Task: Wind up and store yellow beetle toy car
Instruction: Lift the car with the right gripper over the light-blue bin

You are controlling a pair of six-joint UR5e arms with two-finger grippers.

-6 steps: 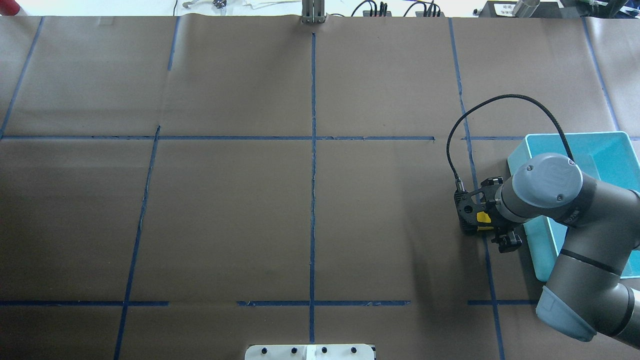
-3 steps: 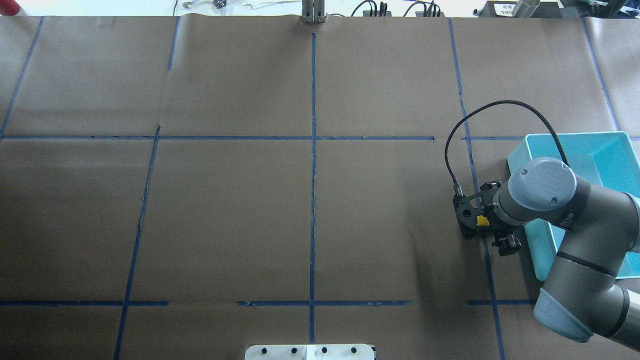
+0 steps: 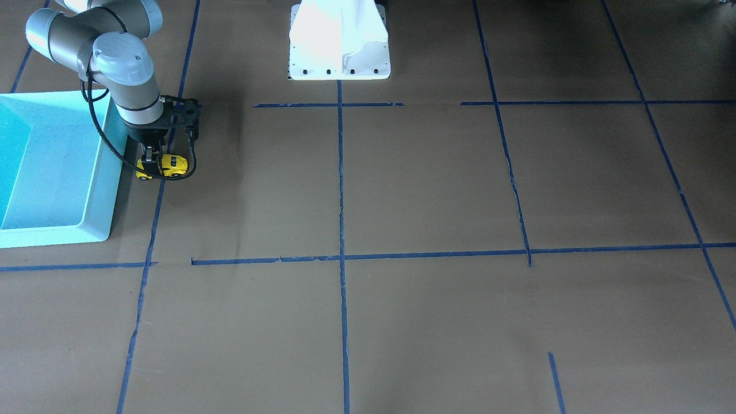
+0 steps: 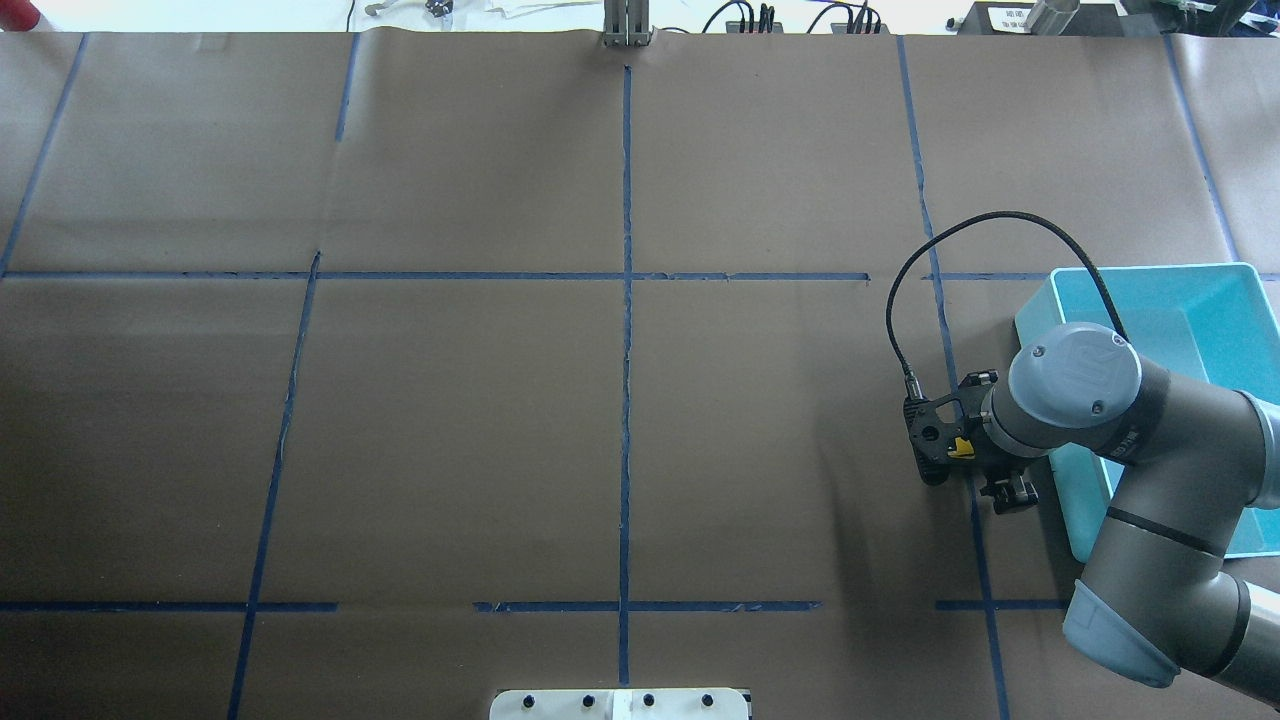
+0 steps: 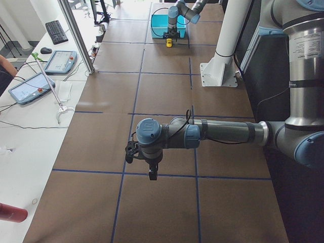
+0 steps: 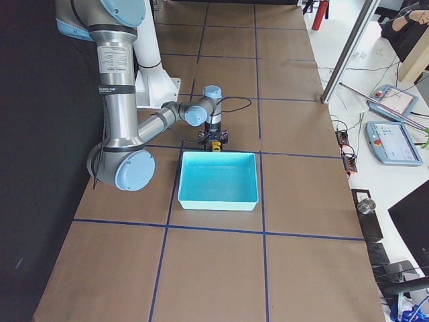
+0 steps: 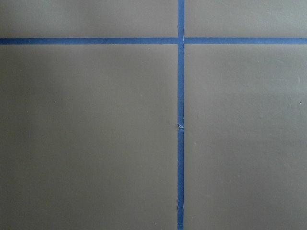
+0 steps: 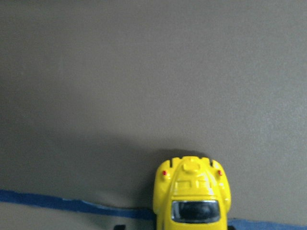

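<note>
The yellow beetle toy car [image 3: 167, 165] sits with its wheels on the brown table, just beside the teal bin [image 3: 104, 190]. My right gripper [image 3: 149, 162] points straight down and is closing around the car's rear part. In the overhead view only a sliver of the car [image 4: 962, 447] shows under the wrist. The right wrist view shows the car's roof and dark window [image 8: 193, 194] at the bottom edge, over a blue tape line. My left gripper [image 5: 152, 173] hangs over the table far from the car. I cannot tell whether it is open or shut.
The teal bin [image 4: 1205, 300] stands open to the right of the right wrist, its inside showing nothing [image 6: 218, 176]. A black cable [image 4: 905, 290] loops from the right wrist. The white robot base [image 3: 339, 40] is at the table's near edge. Blue tape lines cross the brown paper.
My right wrist has moved down a little, and its gripper is starting to close around the car. Less of the yellow shows from overhead now.
</note>
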